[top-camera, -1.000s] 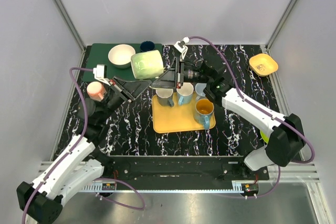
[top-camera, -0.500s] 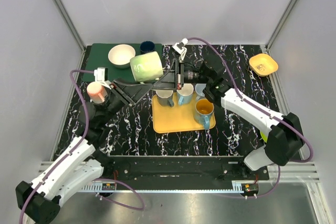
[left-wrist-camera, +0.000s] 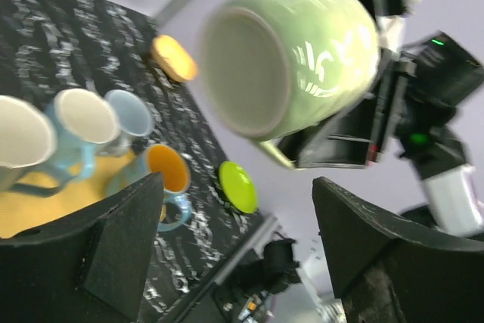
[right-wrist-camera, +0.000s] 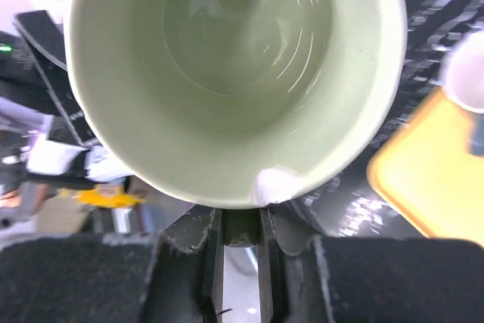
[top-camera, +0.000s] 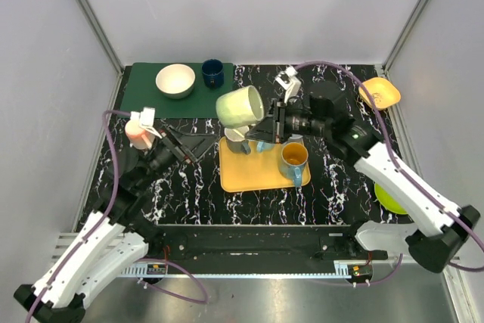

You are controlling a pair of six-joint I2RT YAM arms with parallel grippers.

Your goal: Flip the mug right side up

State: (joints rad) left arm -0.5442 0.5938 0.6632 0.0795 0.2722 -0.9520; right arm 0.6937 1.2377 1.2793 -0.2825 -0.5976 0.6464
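A light green mug (top-camera: 240, 107) hangs in the air over the back of the yellow tray (top-camera: 249, 178), tilted on its side. Its mouth faces my right wrist camera, which looks straight into the mug (right-wrist-camera: 234, 73). My right gripper (top-camera: 265, 128) is shut on its handle, the jaws (right-wrist-camera: 240, 221) pinching it just under the rim. My left gripper (top-camera: 189, 146) stands open and apart from the mug, low to its left. The left wrist view shows the mug's (left-wrist-camera: 287, 58) base, well beyond the left gripper (left-wrist-camera: 238, 217), with nothing between the fingers.
The tray carries a grey mug (top-camera: 237, 140), a blue mug (top-camera: 265, 141) and an orange-lined mug (top-camera: 293, 158). A pink cup (top-camera: 138, 131) stands by the left arm. A white bowl (top-camera: 175, 80) and dark blue cup (top-camera: 212, 72) sit on the green mat (top-camera: 144, 88). An orange bowl (top-camera: 380, 93) and lime plate (top-camera: 389, 198) lie right.
My left gripper opened, let go of the green mug and moved down a little. The right arm carried the mug to the right, over the tray.
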